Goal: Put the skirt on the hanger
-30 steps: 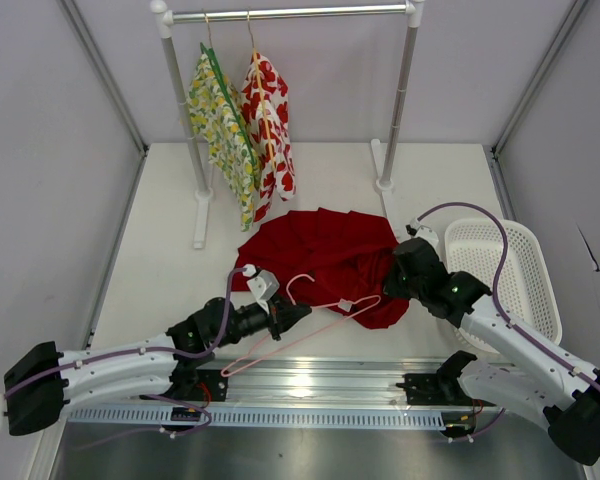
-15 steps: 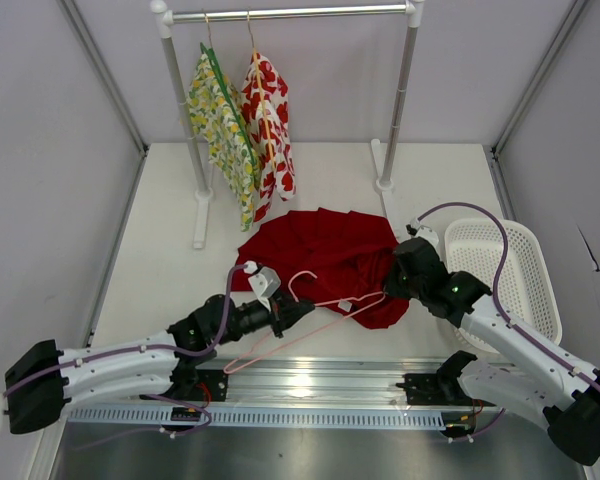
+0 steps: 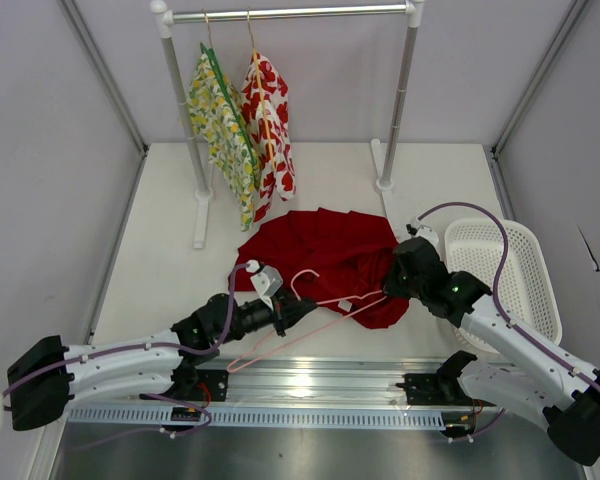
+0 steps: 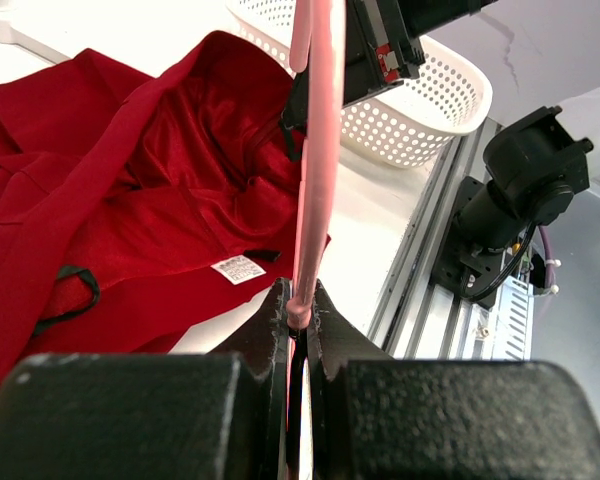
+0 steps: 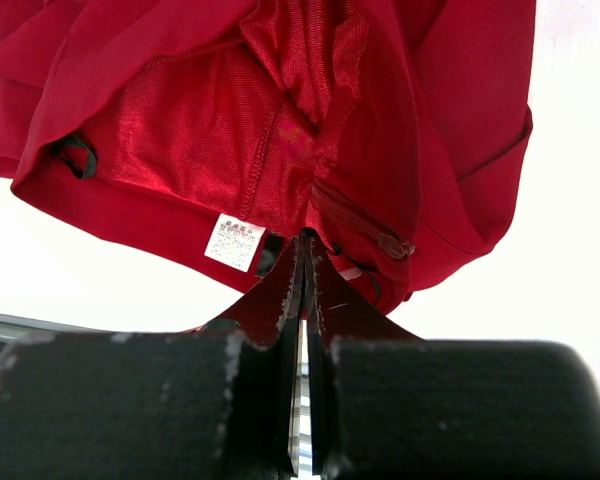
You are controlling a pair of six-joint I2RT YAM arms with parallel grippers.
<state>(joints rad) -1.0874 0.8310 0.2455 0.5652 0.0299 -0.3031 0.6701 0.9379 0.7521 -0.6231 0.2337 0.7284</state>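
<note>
The skirt [image 3: 325, 250] lies crumpled on the white surface [image 3: 160, 260], in front of the clothes rack [image 3: 290, 13] and just beside the white basket [image 3: 530, 262]. The side near the right arm is raised a little from the surface. The right gripper [image 3: 388, 286] is there, and in the right wrist view its fingers are pressed together on a fold of the red cloth at the edge of the skirt, close to a small white label [image 5: 234, 242].

The hanger [image 3: 310, 335] is in front of the skirt, and its hook points to the red cloth. One end of it reaches almost to the right gripper, the other end points toward the near rail. The left gripper [image 3: 292, 310] is clamped on the thin pink wire; the left wrist view shows the wire pinched between the two fingers [image 4: 276, 330] and running away over the skirt.

On the rack hang two other garments side by side: a yellow-green floral garment [image 3: 220, 120] and a white garment with red flowers [image 3: 270, 125].
</note>
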